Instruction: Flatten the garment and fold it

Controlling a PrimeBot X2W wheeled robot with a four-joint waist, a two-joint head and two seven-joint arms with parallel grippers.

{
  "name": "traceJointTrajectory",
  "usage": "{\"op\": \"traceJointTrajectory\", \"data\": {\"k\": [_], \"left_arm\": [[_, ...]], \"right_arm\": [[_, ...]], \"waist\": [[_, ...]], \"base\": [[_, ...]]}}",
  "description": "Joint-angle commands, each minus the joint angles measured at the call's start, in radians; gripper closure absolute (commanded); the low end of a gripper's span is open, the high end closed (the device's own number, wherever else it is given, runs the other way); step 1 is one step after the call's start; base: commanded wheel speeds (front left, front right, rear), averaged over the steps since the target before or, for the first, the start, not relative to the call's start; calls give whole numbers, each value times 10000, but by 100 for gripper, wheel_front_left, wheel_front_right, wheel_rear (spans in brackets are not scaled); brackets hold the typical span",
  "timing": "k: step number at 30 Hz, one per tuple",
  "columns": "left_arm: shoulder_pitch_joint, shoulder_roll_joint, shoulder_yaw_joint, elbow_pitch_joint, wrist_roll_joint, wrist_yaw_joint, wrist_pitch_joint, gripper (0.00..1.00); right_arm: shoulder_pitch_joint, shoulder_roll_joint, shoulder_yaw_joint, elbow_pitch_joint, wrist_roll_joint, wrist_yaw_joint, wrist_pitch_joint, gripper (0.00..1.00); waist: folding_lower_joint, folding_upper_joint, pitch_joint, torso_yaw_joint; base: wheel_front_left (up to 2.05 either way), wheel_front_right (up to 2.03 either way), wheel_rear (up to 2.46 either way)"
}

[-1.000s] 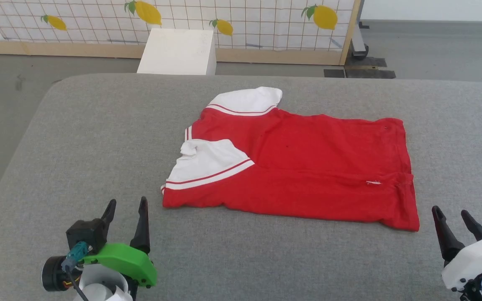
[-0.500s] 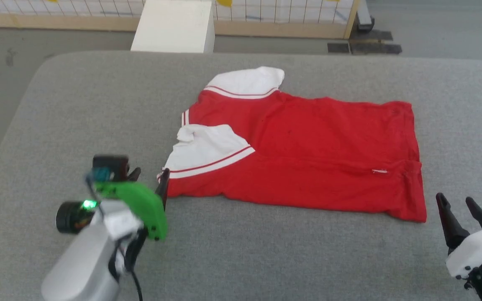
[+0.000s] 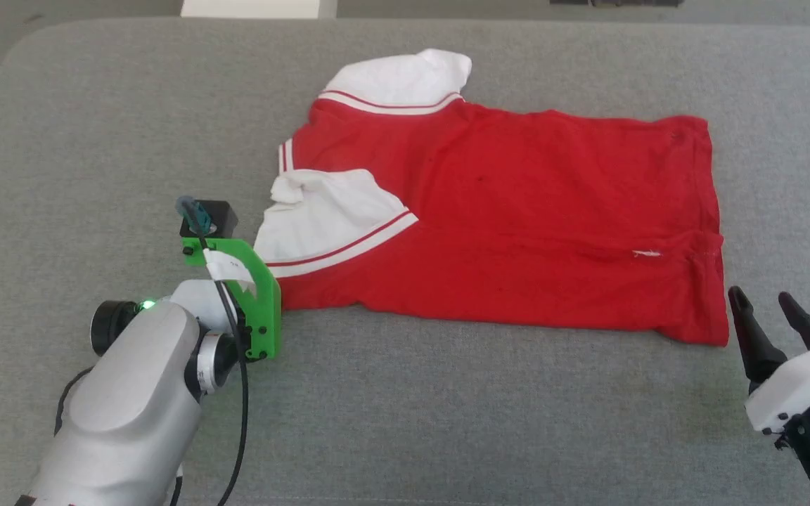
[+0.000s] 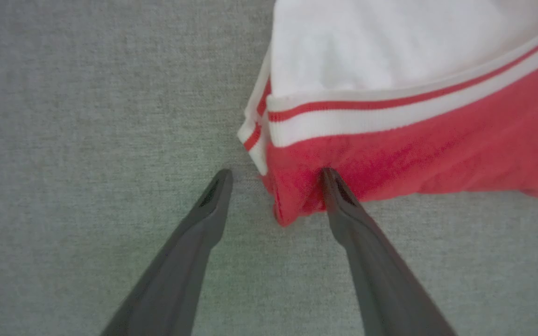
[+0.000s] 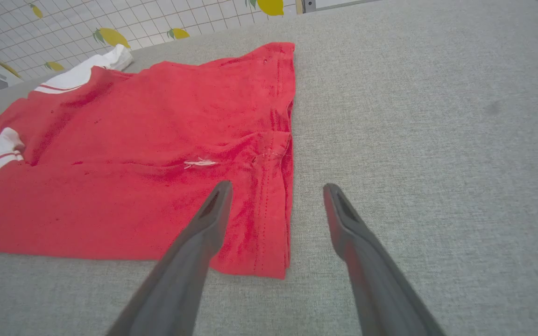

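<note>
Lying on grey bench (image 3: 95, 105), nearer far edge: garment (image 3: 517, 211), red, white sleeve folded over; left gripper (image 4: 276, 171) spread wide astride its near-left corner; right gripper (image 3: 759, 295) spread, empty, beside near-right corner.

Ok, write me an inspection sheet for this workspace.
Surface: grey fabric table, even.
Job's things: red T-shirt lying flat, one white sleeve folded onto the body, hem toward the right.
Clutter: nothing seen.
Grippers: left gripper open, straddling the shirt's near sleeve-end corner; right gripper open, just off the near hem corner.
Cables: black cable along the left wrist.
Surroundings: lemon-print tiled panel and white box beyond the table.
</note>
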Motion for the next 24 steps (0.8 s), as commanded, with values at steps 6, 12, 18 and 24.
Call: {"op": "traceJointTrajectory", "data": {"k": [6, 12, 18, 24], "left_arm": [[308, 0, -27, 378, -221, 173, 383, 51], [849, -47, 187, 174, -617, 112, 124, 100], [1078, 34, 432, -348, -761, 155, -291, 100], [1110, 182, 534, -1044, -710, 304, -445, 100]], "right_arm": [[-411, -12, 251, 113, 134, -15, -101, 0], [-454, -277, 399, 157, -106, -15, 224, 0], [-788, -518, 460, 45, -799, -15, 2266, 0], [-1658, -473, 869, 22, -1672, -15, 5159, 0]], "waist": [[0, -1, 421, -455], [0, -1, 283, -494], [0, -1, 89, -461], [0, -1, 282, -332]], "base": [[0, 0, 0], [0, 0, 0], [0, 0, 0], [0, 0, 0]]}}
